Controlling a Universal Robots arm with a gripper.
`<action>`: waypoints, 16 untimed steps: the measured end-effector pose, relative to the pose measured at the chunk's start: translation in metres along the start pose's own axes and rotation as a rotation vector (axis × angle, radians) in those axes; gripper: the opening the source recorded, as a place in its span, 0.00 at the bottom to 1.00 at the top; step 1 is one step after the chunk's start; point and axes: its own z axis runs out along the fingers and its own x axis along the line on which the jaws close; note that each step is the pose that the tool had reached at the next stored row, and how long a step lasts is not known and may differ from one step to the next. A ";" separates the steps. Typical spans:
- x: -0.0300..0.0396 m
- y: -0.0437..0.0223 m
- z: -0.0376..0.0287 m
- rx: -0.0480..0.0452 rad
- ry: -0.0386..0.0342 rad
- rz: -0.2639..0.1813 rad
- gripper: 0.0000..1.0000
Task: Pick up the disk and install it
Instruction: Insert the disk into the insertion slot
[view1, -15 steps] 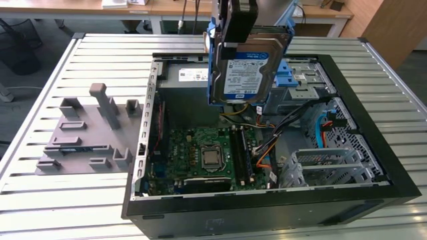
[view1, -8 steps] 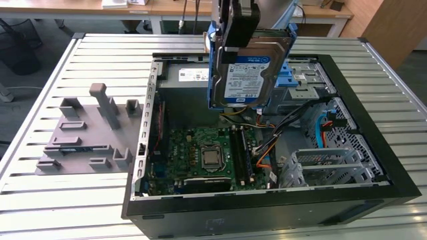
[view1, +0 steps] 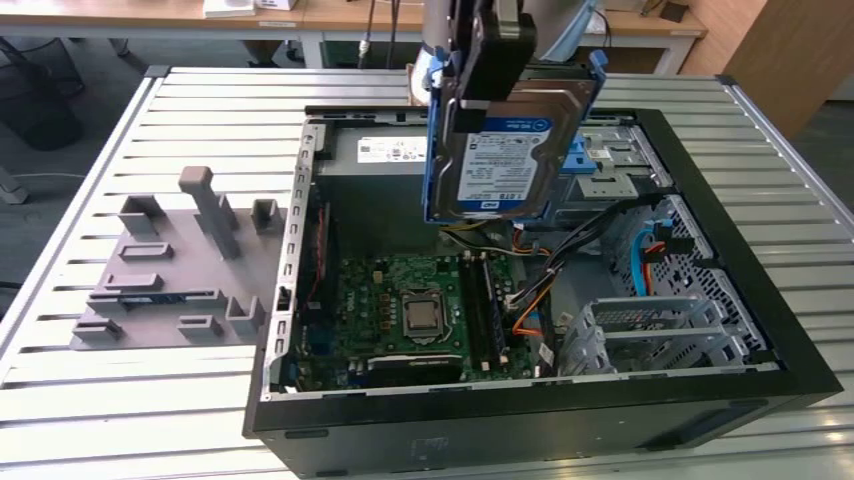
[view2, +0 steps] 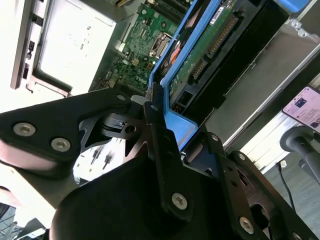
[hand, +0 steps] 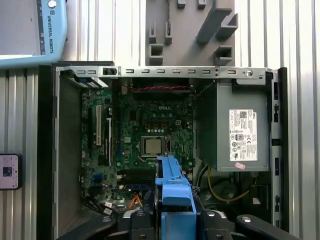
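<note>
The disk (view1: 514, 150), silver with a blue-and-white label and blue side rails, hangs on edge above the open computer case (view1: 747, 400). My gripper (view1: 478, 95) is shut on its upper end, near the case's back. In the second wrist view the black fingers (view2: 156, 131) clamp the disk's blue rail (view2: 176, 70), and its green circuit board (view2: 212, 37) shows beside it. The first wrist view looks straight down into the case past the disk's blue rail (hand: 172, 182), which is held in the gripper (hand: 175, 222). The metal drive bay (view1: 617, 165) with blue latches sits just behind the disk.
Inside the case lie the motherboard (view1: 414, 310) and the grey power supply (hand: 240, 130), with orange and blue cables (view1: 531, 300) near the bay. A grey fixture plate (view1: 174, 260) lies on the slatted table at the exterior view's left. A pendant (hand: 30, 30) rests beside the case.
</note>
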 end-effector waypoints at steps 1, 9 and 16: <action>0.0000 -0.0034 0.0000 -0.0001 -0.0001 0.000 0.37; 0.0064 -0.0107 0.0003 -0.0003 -0.0001 0.000 0.37; 0.0237 -0.0109 0.0000 -0.0003 -0.0001 0.000 0.37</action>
